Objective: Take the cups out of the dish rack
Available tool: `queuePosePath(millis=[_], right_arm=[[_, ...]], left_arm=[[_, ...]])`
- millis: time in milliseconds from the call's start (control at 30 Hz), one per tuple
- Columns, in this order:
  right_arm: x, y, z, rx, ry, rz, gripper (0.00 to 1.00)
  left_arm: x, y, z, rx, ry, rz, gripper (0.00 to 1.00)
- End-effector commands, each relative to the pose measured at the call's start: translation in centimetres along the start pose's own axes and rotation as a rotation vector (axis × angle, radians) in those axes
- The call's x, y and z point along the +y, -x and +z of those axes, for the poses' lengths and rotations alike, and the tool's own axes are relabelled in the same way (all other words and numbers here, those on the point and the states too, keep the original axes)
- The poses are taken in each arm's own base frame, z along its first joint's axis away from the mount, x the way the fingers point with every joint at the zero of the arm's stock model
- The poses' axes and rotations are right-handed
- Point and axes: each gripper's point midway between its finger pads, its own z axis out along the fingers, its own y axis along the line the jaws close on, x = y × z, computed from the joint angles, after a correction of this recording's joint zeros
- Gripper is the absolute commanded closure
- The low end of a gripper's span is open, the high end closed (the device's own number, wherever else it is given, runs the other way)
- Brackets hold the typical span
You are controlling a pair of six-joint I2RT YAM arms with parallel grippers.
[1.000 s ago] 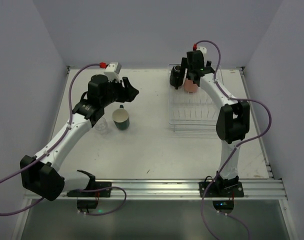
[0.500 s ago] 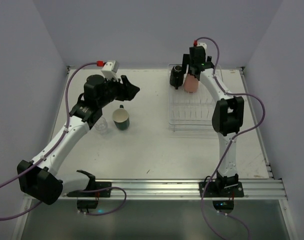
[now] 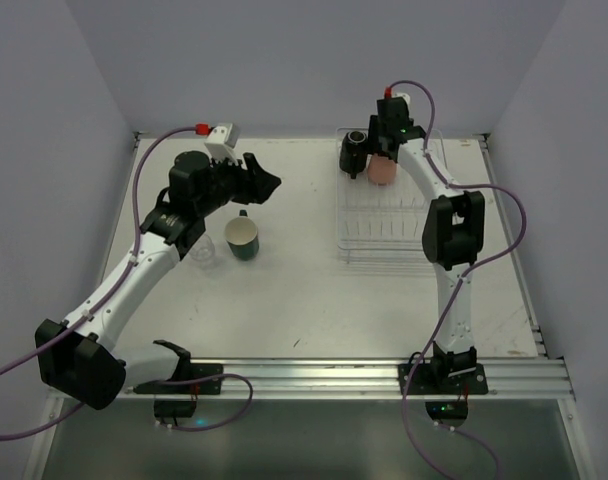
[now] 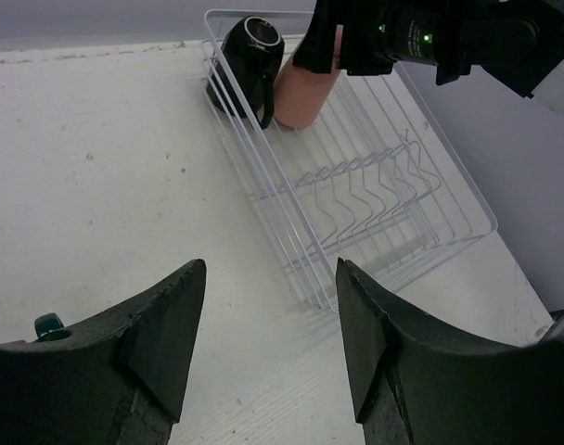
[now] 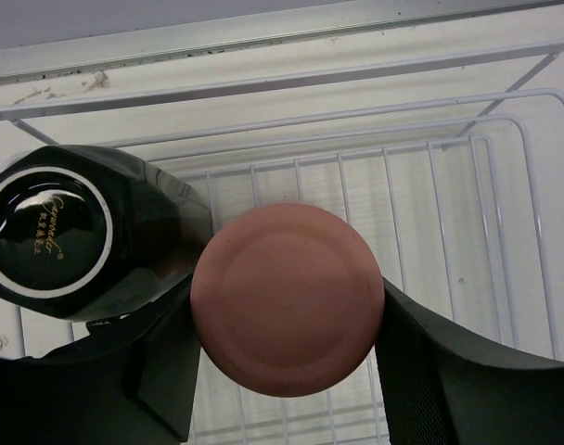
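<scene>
1. A white table [image 3: 294, 290] with pale walls around it carries two black-and-white robot arms, bolted at the near edge.
2. A rectangular dish rack [image 3: 384, 235] made of thin pale bars with a raised rim sits on the right half of the table, towards the back.
3. A tall salmon-pink tumbler [image 5: 287, 297] stands upside down at the far end of the dish rack, its flat round base facing up.
4. The right gripper [image 5: 287, 320] reaches down over the salmon-pink tumbler. Its two dark fingers [image 5: 421, 371] press against opposite sides, so it is clamped on the tumbler.
5. A glossy black cup [image 5: 64, 232] with a handle leans just beside the tumbler in the same end of the rack. It is tilted, with its white-ringed underside turned up (there is small writing on it, too fine to read).
6. A dark teal cup [image 3: 242, 238] with a pale inside stands upright on the bare table left of centre, well apart from the rack.
7. A small clear cup [image 3: 206, 252] stands just to the left of the dark teal cup, close to the left arm.
8. The left gripper [image 4: 268, 324] hangs above the table near the dark teal cup and points towards the rack. Its jaws are spread apart with nothing between them.
</scene>
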Motion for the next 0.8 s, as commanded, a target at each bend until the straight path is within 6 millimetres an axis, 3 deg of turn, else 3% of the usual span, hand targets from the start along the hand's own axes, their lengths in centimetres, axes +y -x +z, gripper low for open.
queuePosePath(millis=[0,33,100,167,200,267,300,400,433,500,567,600,633,667,700,733,767], right_arm=[[-0.9,4.2,-3.1,-0.093,-0.015,0.042,1.0],[-1.2,4.9,-3.8,-0.11,-0.019,0.049,1.0],[-1.9,7.6,-7.3,-0.183,-0.027,0.078,1.0],[-2.3,8.2,-9.5,-0.216,-0.023,0.093,1.0],[-2.8,10.1,-13.0,-0.277,-0.012,0.12,1.0],[-2.9,9.8,-15.2,-0.3,-0.011,0.125,1.0],[-3.7,11.1,-18.6,-0.355,-0.005,0.15,1.0],[-3.3,9.7,-22.0,-0.361,0.043,0.17,1.0],[-3.2,8.8,-24.4,-0.357,0.106,0.185,1.0],[-2.0,7.5,-26.8,-0.336,0.236,0.263,1.0],[-0.5,5.3,-30.3,-0.322,0.428,0.335,1.0],[0.0,2.8,-29.9,-0.275,0.47,0.346,1.0],[0.5,3.2,-33.1,-0.317,0.583,0.374,1.0],[1.2,2.5,-33.9,-0.292,0.644,0.419,1.0],[1.6,1.9,-34.7,-0.28,0.695,0.433,1.0],[2.1,0.7,-34.6,-0.259,0.735,0.444,1.0],[2.6,0.2,-36.2,-0.241,0.81,0.472,1.0]], left_arm=[[-1.4,1.5,-0.4,-0.052,-0.05,-0.004,0.37],[-1.5,1.5,-0.5,-0.052,-0.052,-0.006,0.37],[-1.7,1.5,-0.6,-0.05,-0.06,-0.016,0.37],[-1.8,1.4,-0.7,-0.046,-0.065,-0.03,0.37],[-1.9,1.4,-0.8,-0.047,-0.067,-0.033,0.37],[-1.9,1.2,-0.8,-0.043,-0.068,-0.047,0.37],[-2.0,1.1,-0.9,-0.041,-0.071,-0.05,0.37],[-2.3,0.7,-1.0,-0.028,-0.089,-0.078,0.37],[-2.6,0.7,-1.0,-0.031,-0.106,-0.085,0.37],[-3.8,0.4,-1.2,-0.017,-0.17,-0.127,0.37],[-5.8,0.6,-1.5,-0.027,-0.288,-0.166,0.36],[-6.9,1.4,-1.7,-0.064,-0.354,-0.162,0.36],[-7.2,0.7,-1.7,-0.052,-0.393,-0.182,0.35],[-8.4,0.2,-2.2,-0.017,-0.466,-0.233,0.35],[-9.4,1.0,-2.6,-0.058,-0.539,-0.222,0.35],[-9.5,0.1,-2.7,-0.042,-0.57,-0.25,0.35],[-10.2,-0.3,-3.3,-0.016,-0.62,-0.303,0.35]])
